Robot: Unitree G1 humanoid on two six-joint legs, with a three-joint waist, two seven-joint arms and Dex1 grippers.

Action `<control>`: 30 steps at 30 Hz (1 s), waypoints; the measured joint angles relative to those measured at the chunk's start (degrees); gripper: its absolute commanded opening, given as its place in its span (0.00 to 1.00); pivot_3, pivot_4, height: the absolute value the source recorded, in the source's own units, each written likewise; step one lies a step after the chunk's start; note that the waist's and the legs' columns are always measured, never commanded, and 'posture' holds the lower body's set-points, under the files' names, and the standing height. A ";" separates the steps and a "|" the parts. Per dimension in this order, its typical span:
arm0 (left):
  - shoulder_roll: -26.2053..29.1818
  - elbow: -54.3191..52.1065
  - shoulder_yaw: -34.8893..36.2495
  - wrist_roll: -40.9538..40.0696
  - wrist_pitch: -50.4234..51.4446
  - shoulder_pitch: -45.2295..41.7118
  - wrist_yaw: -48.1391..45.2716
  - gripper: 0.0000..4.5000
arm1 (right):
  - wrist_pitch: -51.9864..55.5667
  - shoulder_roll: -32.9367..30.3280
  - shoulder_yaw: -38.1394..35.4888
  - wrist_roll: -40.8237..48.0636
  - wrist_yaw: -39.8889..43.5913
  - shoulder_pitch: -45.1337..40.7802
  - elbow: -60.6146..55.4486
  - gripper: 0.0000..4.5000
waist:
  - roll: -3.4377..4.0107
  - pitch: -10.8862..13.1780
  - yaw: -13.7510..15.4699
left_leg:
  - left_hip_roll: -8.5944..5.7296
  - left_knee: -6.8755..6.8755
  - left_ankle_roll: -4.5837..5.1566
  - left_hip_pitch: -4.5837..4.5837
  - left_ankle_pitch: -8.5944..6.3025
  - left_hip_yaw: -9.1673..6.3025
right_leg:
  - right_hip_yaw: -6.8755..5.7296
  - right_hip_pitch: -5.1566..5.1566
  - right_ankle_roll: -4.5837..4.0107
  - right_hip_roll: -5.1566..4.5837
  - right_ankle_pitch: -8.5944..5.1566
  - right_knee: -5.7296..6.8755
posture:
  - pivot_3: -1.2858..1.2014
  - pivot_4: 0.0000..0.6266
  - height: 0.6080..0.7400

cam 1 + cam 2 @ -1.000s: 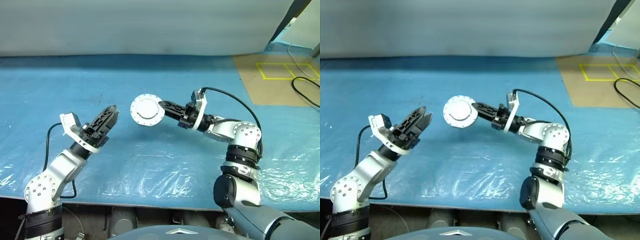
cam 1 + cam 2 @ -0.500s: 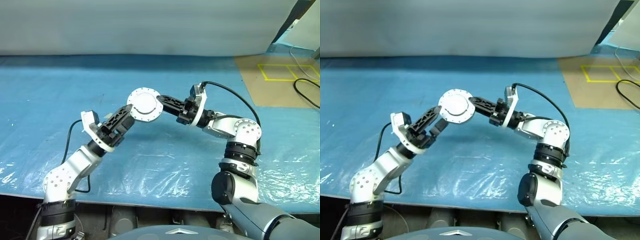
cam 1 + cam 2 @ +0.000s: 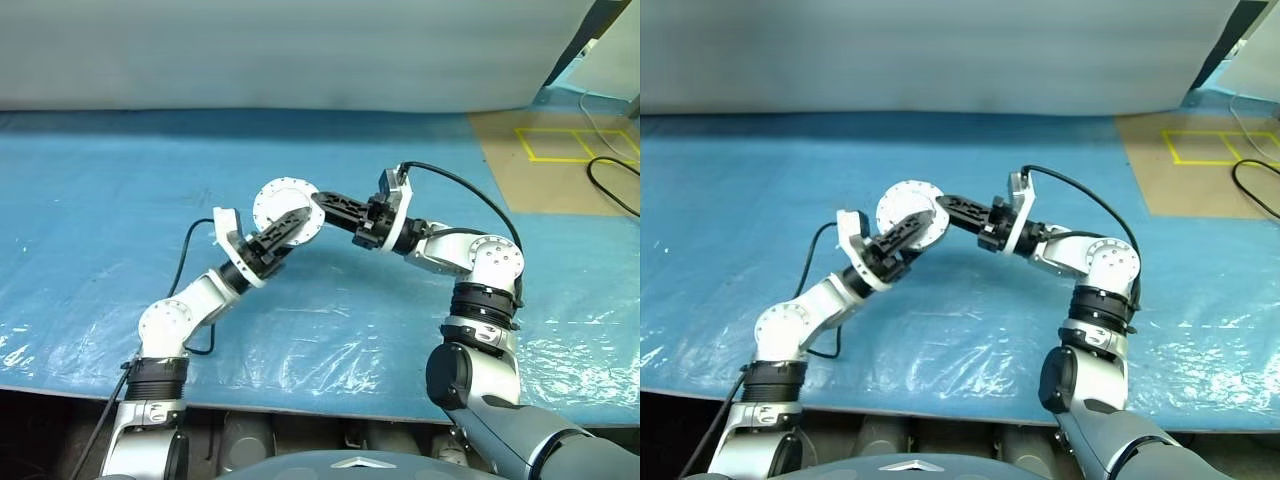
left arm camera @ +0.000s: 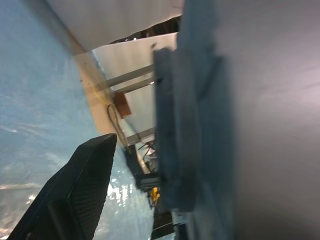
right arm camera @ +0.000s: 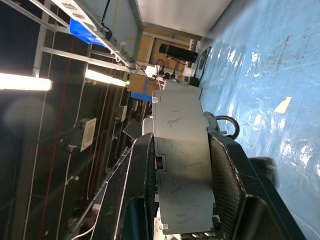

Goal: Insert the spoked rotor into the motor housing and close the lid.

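One broad bench (image 3: 120, 180) under crinkled, glossy blue plastic sheeting carries the work. Above its middle, clear of the sheeting, we see the motor housing (image 3: 280, 206), a round silver-grey metal casing with small lugs on its rim, closed and plain face up. The right gripper (image 3: 322, 204) clamps it edge-on, seemingly to present it to the other arm. The left gripper (image 3: 283, 228), black ribbed fingers spread wide, straddles the casing's near side, probably to take it.
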 measured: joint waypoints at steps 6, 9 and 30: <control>-2.27 1.31 0.72 3.31 -1.03 -0.61 -2.22 0.55 | -1.41 -0.03 0.16 0.02 -1.60 1.12 0.00 0.27 | 0.00 0.00 0.09 | -0.02 0.07 0.00 -0.08 0.00 -0.09 | -0.04 0.00 0.00 -0.02 0.01 0.02 | 0.52 0.24 1.00; -2.74 2.30 0.88 4.28 -1.05 -1.16 -2.47 0.55 | -2.08 -0.05 0.44 0.02 -1.99 1.46 0.00 0.27 | 0.00 0.00 0.15 | -0.01 0.11 0.00 -0.13 0.00 -0.13 | -0.08 0.00 0.00 -0.02 0.01 0.04 | 0.52 0.24 1.00; -5.57 2.72 5.08 5.39 -1.40 -2.41 -0.61 0.55 | -6.62 -1.80 5.35 1.27 0.38 2.97 -3.18 0.62 | 0.00 0.00 0.76 | 0.00 0.21 0.00 -0.23 0.00 -0.18 | -0.17 0.00 0.01 -0.04 0.02 0.05 | 0.52 0.24 1.00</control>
